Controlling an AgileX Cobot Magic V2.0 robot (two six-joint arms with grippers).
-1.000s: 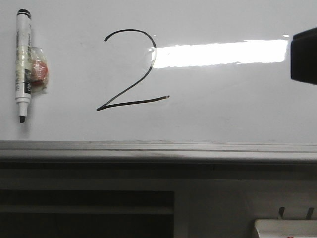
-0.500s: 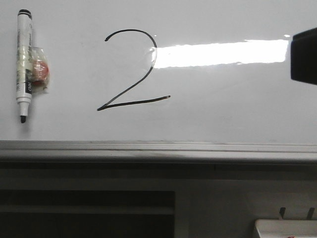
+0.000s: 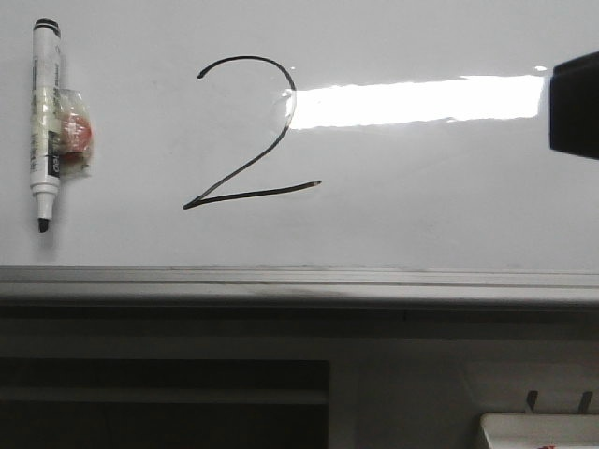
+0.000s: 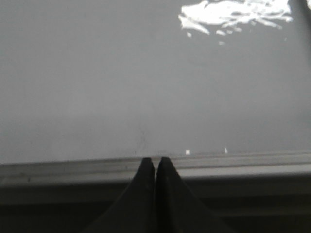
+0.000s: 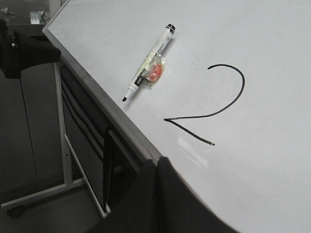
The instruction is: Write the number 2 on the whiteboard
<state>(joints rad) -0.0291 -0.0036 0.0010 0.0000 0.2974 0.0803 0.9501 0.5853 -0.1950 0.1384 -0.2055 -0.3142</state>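
A black hand-drawn number 2 (image 3: 245, 131) stands on the whiteboard (image 3: 421, 206), left of centre; it also shows in the right wrist view (image 5: 214, 104). A white marker with a black cap (image 3: 44, 122) sticks upright to the board at the far left, an orange-red magnet wrapped in clear tape on its side; it also shows in the right wrist view (image 5: 148, 63). My left gripper (image 4: 155, 161) is shut and empty in front of the board's bottom rail (image 4: 243, 162). My right gripper (image 5: 156, 162) is shut and empty by the board's edge, apart from the marker. One gripper shows in the front view.
A bright rectangular light reflection (image 3: 416, 101) lies right of the 2. One of my grippers shows at the front view's right edge. A grey rail (image 3: 299, 281) runs under the board, a white tray (image 3: 538, 432) below right. The board stand's frame and wheel (image 5: 14, 211) are beside it.
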